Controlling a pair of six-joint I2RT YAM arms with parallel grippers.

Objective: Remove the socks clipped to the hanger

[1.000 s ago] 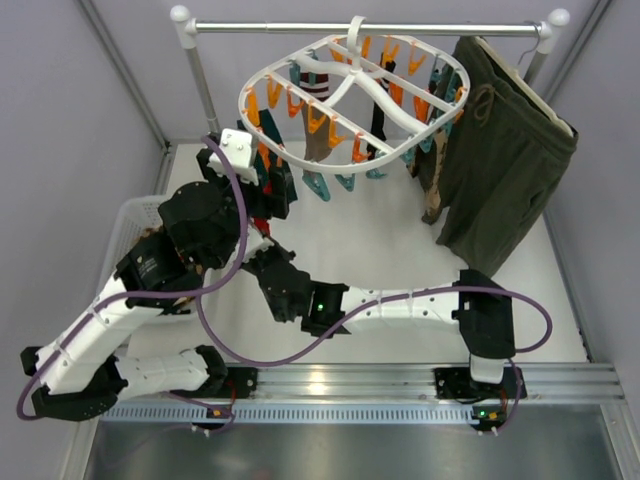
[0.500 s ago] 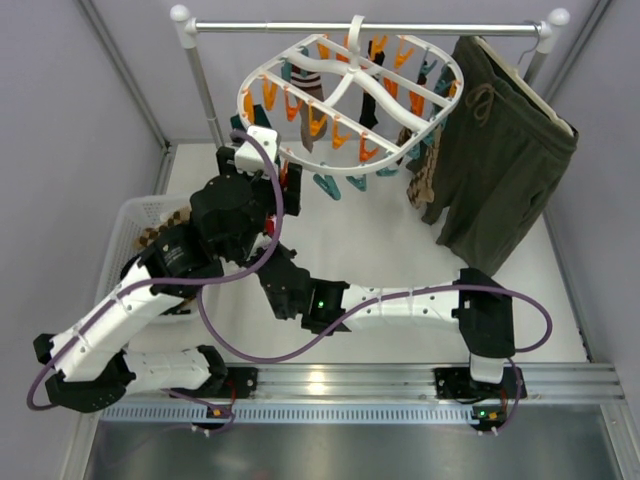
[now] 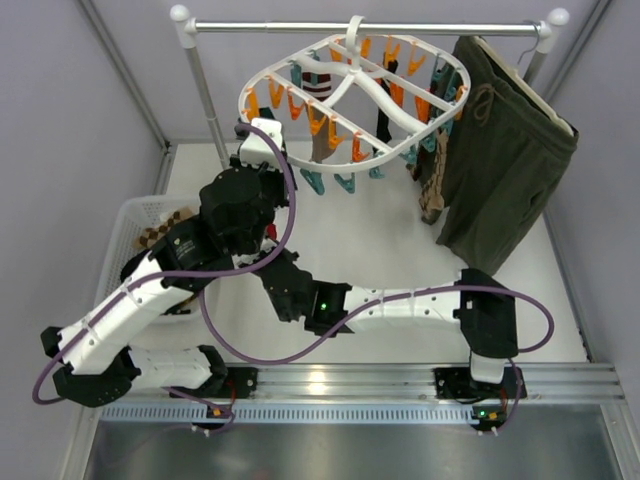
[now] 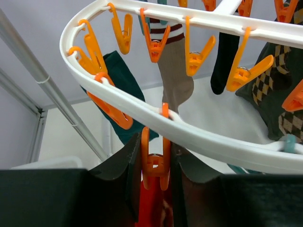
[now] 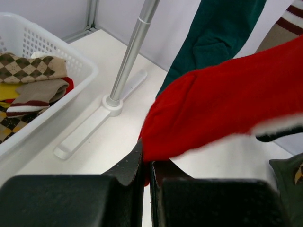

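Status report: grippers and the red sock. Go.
Left gripper clamped on orange clip on hanger. Right gripper pinching red sock. Sock hangs clipped. No obstruction seen.

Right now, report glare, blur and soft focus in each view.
Top external: sharp, evenly lit, one glare spot on the aluminium base rail. Left wrist: orange clips crisp, left hand dark and soft. Right wrist: red sock smeared along its lower edge, basket clear.

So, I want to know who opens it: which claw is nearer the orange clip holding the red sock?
Left. The left claw pinches the clip from both sides; the right claw sits lower, shut on the red sock hanging from it.
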